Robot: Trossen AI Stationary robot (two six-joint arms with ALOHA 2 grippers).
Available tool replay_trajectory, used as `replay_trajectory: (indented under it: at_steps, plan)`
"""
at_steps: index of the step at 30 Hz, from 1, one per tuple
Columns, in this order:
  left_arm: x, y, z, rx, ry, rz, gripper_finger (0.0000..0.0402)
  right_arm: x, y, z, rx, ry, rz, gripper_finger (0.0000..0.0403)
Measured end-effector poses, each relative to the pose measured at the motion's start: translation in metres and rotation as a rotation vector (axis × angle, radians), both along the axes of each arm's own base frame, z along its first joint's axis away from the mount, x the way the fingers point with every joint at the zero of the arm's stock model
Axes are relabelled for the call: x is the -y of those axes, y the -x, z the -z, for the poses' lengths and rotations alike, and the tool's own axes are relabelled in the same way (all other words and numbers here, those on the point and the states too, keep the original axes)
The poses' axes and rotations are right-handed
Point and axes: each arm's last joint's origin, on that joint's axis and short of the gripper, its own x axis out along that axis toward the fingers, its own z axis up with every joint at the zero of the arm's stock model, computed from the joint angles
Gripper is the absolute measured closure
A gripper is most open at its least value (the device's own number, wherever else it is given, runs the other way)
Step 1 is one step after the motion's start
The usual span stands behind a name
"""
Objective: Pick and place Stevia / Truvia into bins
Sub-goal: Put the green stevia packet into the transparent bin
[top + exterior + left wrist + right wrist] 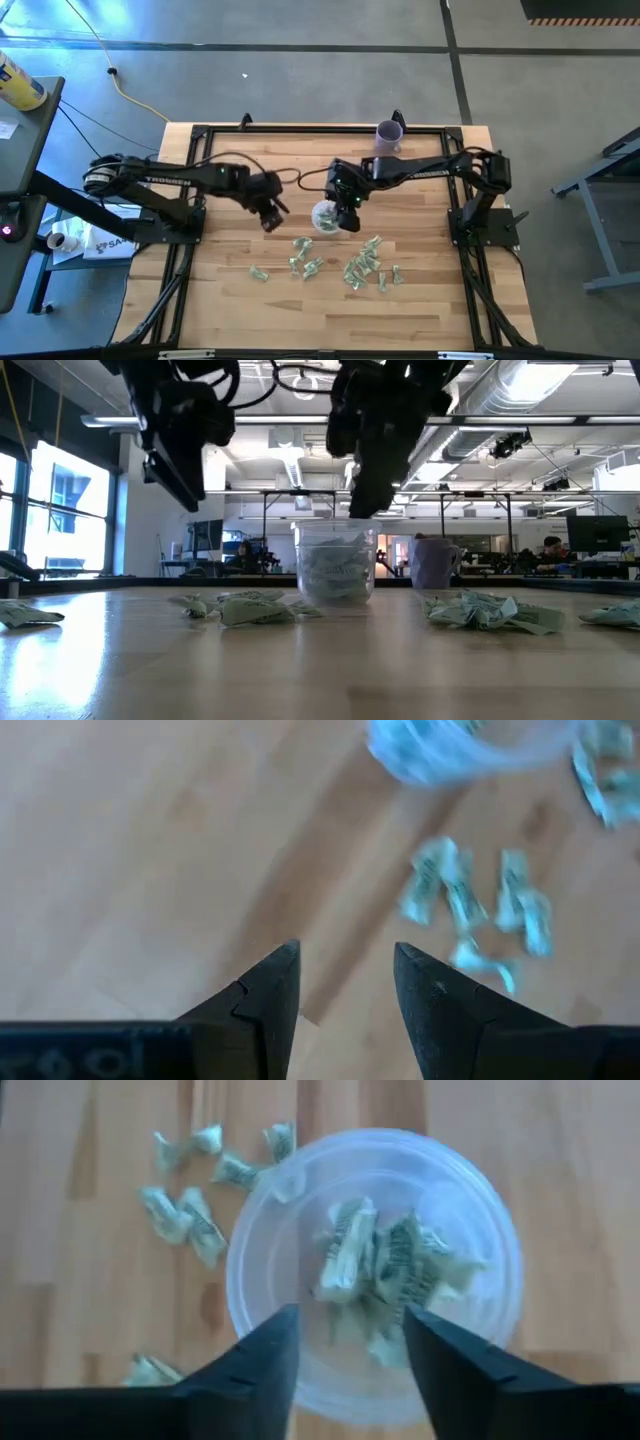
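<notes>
A small clear plastic cup [326, 216] stands upright on the wooden table and holds several pale green sachets [380, 1270]. My right gripper [350, 1345] hovers open directly above the cup [375, 1270], empty. My left gripper [345, 982] is open and empty, raised over bare wood to the left of the cup [335, 565]. Loose sachets [362, 266] lie flat on the table nearer the near edge, in small groups [470, 905].
A purple cup [389, 134] stands near the table's far edge. More sachets [259, 272] lie scattered toward the near left. A black frame [200, 130] runs around the work area. Bare wood stretches along the near edge.
</notes>
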Motion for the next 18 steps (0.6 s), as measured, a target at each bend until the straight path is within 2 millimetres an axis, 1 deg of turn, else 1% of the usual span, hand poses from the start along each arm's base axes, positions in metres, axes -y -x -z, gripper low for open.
replay_trajectory:
  at_steps: [3, 6, 9, 12, 15, 18]
  plan:
    - [0.025, 0.000, 0.000, -0.003, 0.022, 0.054, 0.0206, -0.009, 0.009, -0.018, 0.010, 0.127, -0.019, 0.0189]
    - [0.056, 0.004, 0.000, -0.006, 0.035, 0.157, 0.0206, -0.018, 0.022, -0.028, -0.038, 0.211, -0.050, 0.0165]
    - [0.090, 0.013, 0.001, -0.007, 0.028, 0.301, 0.0206, -0.027, 0.034, -0.037, -0.071, 0.256, -0.074, 0.0156]
    - [0.120, 0.022, 0.006, -0.016, -0.026, 0.409, 0.0206, -0.038, 0.046, -0.047, -0.095, 0.319, -0.098, 0.0153]
    - [0.141, 0.026, 0.018, -0.049, -0.091, 0.468, 0.0206, -0.048, 0.060, -0.048, -0.120, 0.374, -0.101, 0.0153]
    - [0.153, 0.024, 0.038, -0.138, -0.103, 0.454, 0.0206, -0.058, 0.080, -0.051, -0.124, 0.403, -0.057, 0.0153]
